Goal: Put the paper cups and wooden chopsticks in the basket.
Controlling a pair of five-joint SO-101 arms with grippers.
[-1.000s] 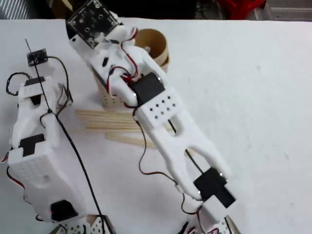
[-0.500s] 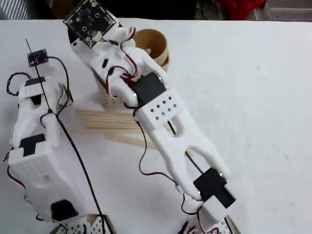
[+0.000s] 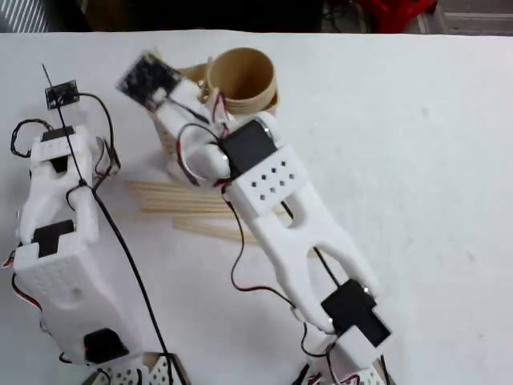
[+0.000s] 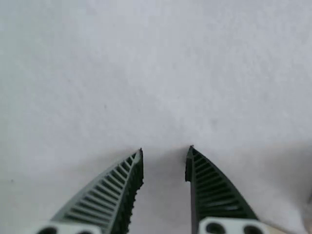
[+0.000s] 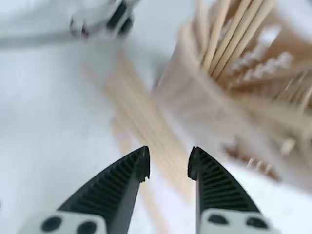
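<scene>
A brown paper cup (image 3: 242, 76) stands open-mouthed at the far right side of the cream perforated basket (image 3: 178, 164); whether it is inside I cannot tell. Several wooden chopsticks (image 3: 180, 200) lie loose on the white table in front of the basket. More chopsticks (image 5: 234, 34) stand in the basket (image 5: 195, 105). My right gripper (image 5: 168, 155) is open and holds nothing, hovering over the loose chopsticks (image 5: 141, 114) beside the basket's wall. My right arm's wrist (image 3: 192, 120) covers part of the basket. My left gripper (image 4: 165, 152) is open over bare table.
The left arm (image 3: 52, 216) is folded at the table's left side, with black cables (image 3: 120, 233) trailing off it. The right arm's long white links (image 3: 296, 233) cross the middle of the table. The table (image 3: 417, 160) lies bare to the right.
My right arm's wrist has tipped down and toward the near side, its camera board dropping over the basket's left. More of the paper cup shows. The left arm has not moved.
</scene>
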